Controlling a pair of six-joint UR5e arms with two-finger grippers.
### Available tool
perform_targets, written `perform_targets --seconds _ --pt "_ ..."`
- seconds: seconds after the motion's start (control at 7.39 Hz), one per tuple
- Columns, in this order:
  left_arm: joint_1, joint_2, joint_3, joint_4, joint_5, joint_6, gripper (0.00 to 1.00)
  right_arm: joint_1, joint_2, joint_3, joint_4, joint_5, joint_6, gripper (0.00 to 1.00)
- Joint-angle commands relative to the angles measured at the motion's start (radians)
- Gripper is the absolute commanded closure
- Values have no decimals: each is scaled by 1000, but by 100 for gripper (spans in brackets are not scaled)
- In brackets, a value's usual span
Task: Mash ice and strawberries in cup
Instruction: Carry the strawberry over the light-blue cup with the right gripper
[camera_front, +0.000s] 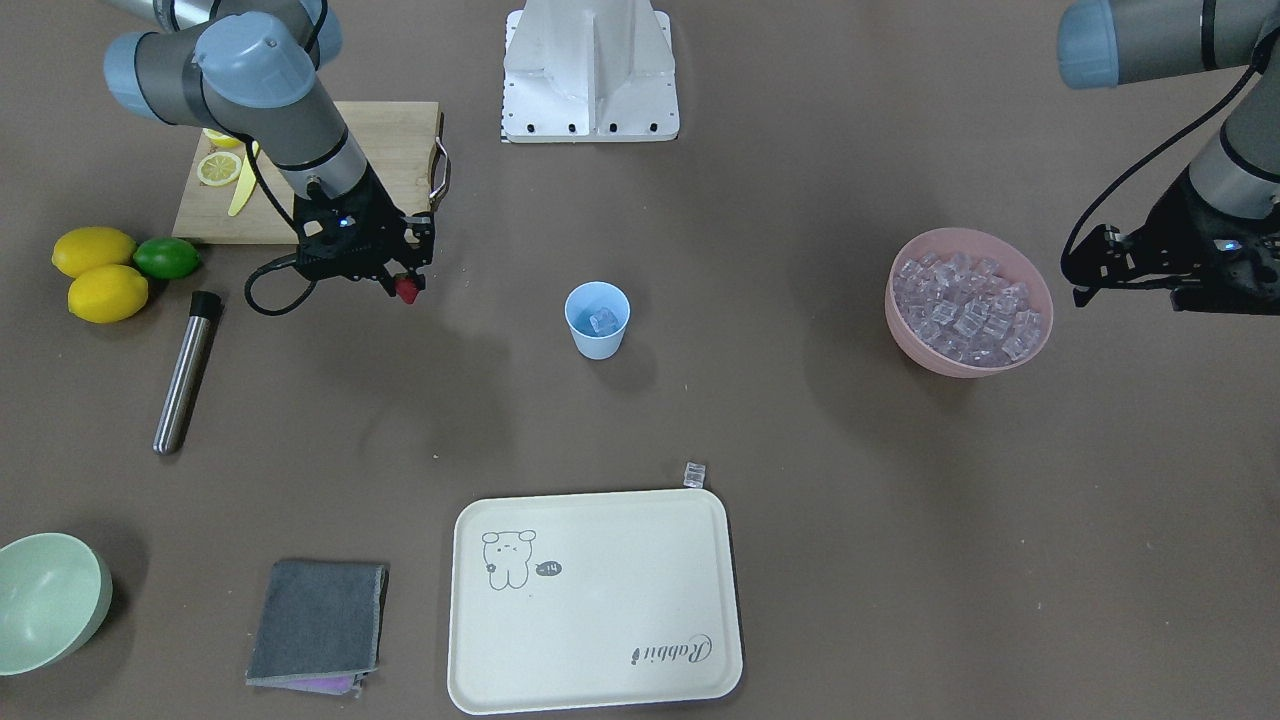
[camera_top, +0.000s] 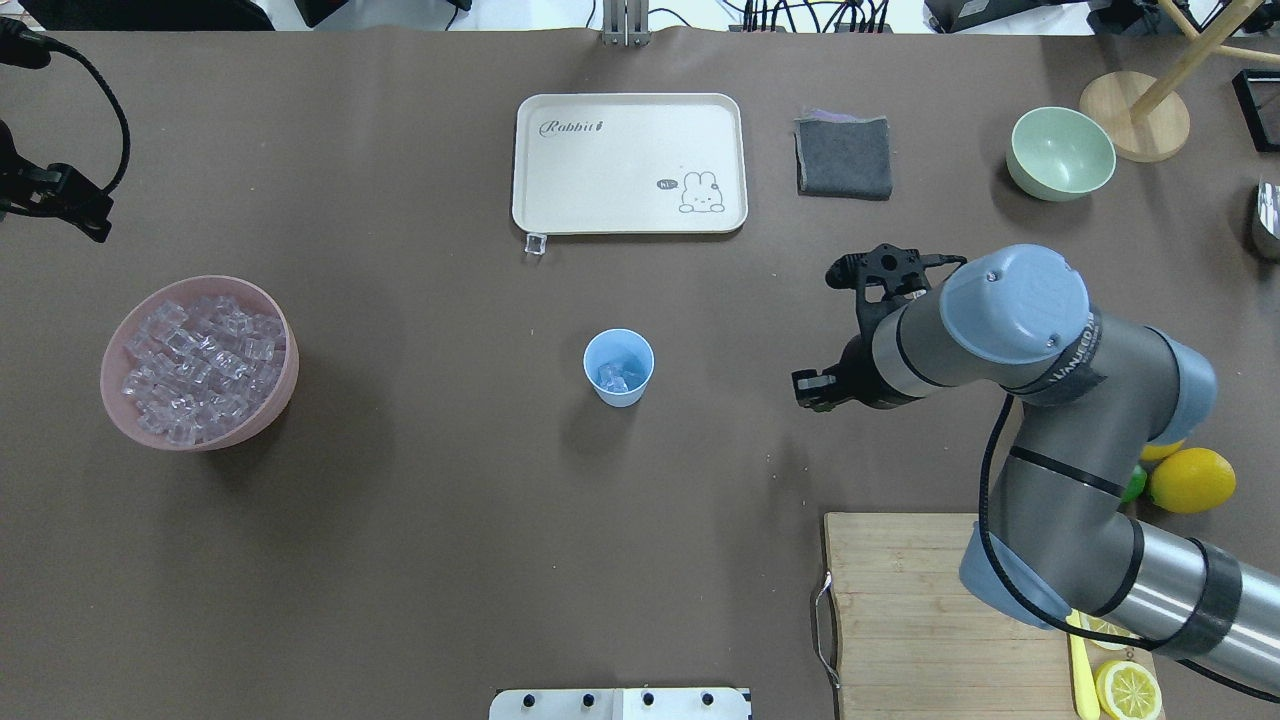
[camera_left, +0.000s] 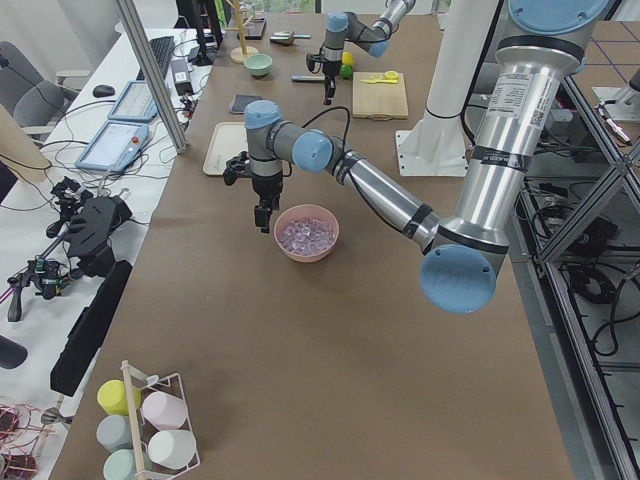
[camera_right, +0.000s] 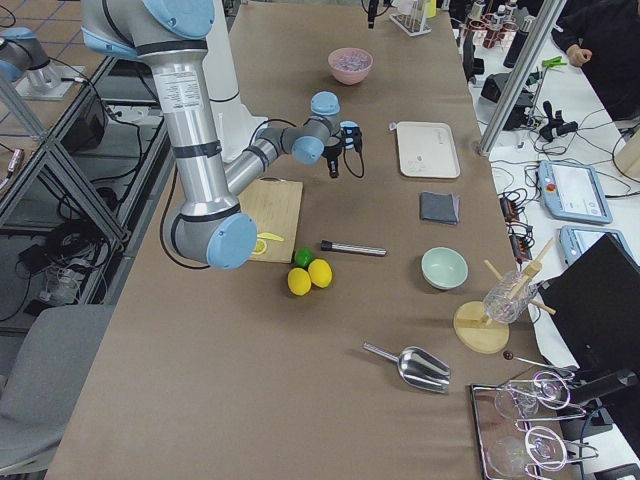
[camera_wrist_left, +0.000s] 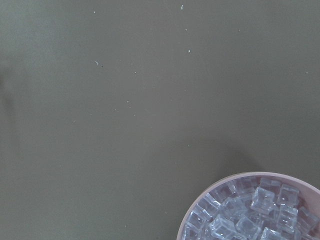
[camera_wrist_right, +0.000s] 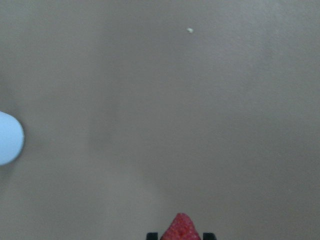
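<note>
Fingers of the right gripper pinched the strawberry, which hung above the table. In the front view it was at nine o'clock from the cup, well apart. The cup stood upright mid-table with ice inside. More ice filled the pink bowl at the cup's three o'clock. The left gripper hovered just beyond the bowl, again at three o'clock; whether it was open could not be told.
</note>
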Motion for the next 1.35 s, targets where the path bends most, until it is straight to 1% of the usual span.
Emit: perform_targets --seconds 0.0,0.27,0.41,0.54,0.95,1.08,1.22 --pt "0 17 -4 -6 -1 5 3 -10 198 -23 -134 -1 60 100" --pt "0 15 -15 -6 -12 -2 3 -30 369 -176 -137 -8 105 100" --pt "2 14 -9 -6 -12 -2 3 -37 408 -222 -133 -12 114 100" --pt "3 8 -7 -6 -13 -2 3 -43 433 -253 -131 -21 125 100" --pt "5 3 -3 -6 -13 -2 3 -54 441 -291 -117 -55 124 100" --pt "5 2 -3 -6 -12 -4 3 -60 441 -293 -116 -64 131 48" --pt "5 2 -4 -6 -13 -5 3 -80 448 -295 -108 -101 190 1"
